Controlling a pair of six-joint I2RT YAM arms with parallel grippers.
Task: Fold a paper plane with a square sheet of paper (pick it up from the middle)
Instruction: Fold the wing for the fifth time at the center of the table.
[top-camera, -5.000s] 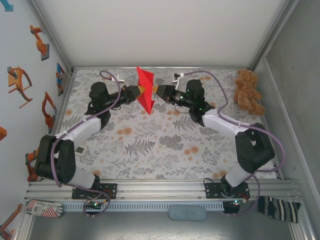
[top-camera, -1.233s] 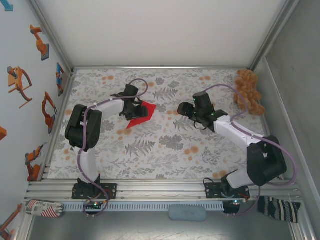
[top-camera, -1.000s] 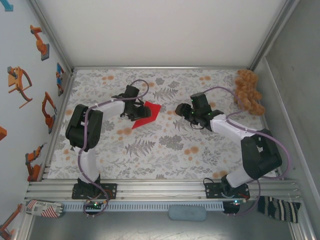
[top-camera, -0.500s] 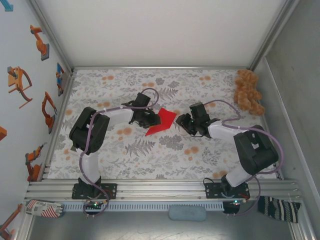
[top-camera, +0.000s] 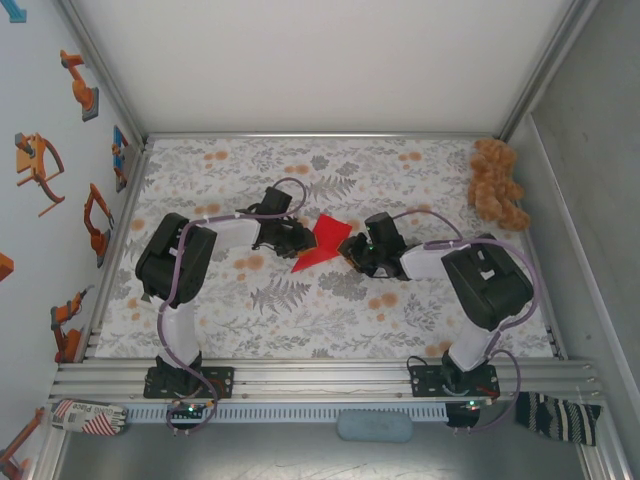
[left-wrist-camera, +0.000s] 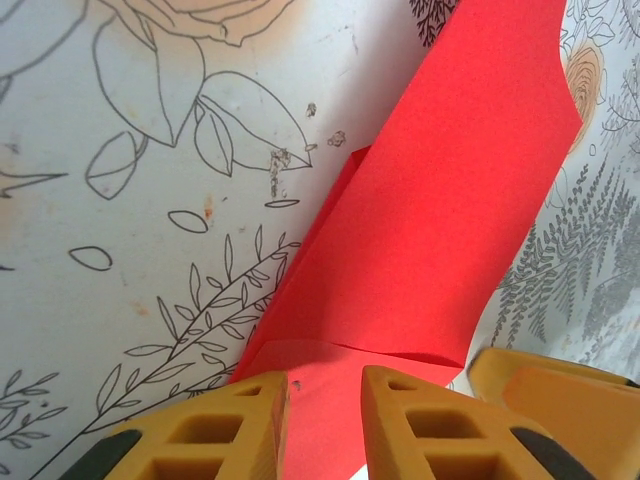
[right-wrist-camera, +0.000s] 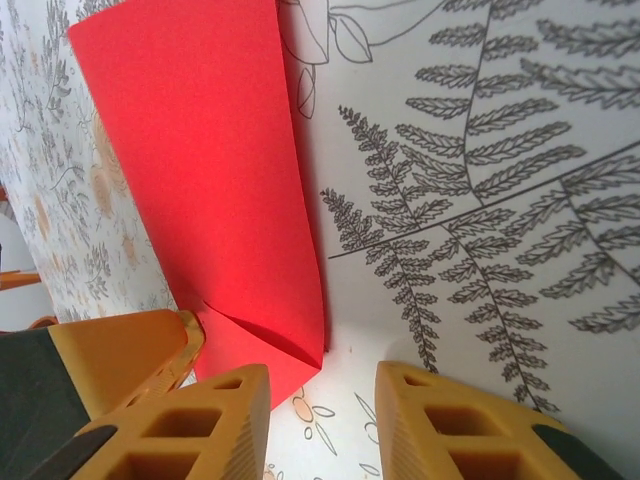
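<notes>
The folded red paper (top-camera: 322, 243) is lying on the floral mat (top-camera: 300, 300) beneath the slightly parted left gripper (left-wrist-camera: 322, 385) and right gripper (right-wrist-camera: 322, 375), with neither pinching it.

Floral table (top-camera: 300, 300) bears paper plane (top-camera: 322, 240), teddy bear (top-camera: 496, 185).

I record a teddy (top-camera: 497, 185) at upper right on the floral mat (top-camera: 300, 320). Striped cloth (top-camera: 558, 415) lower right, grey pad (top-camera: 374, 427) bottom centre, packet (top-camera: 88, 414) lower left, orange stickers (top-camera: 40, 165) along the left edge.
</notes>
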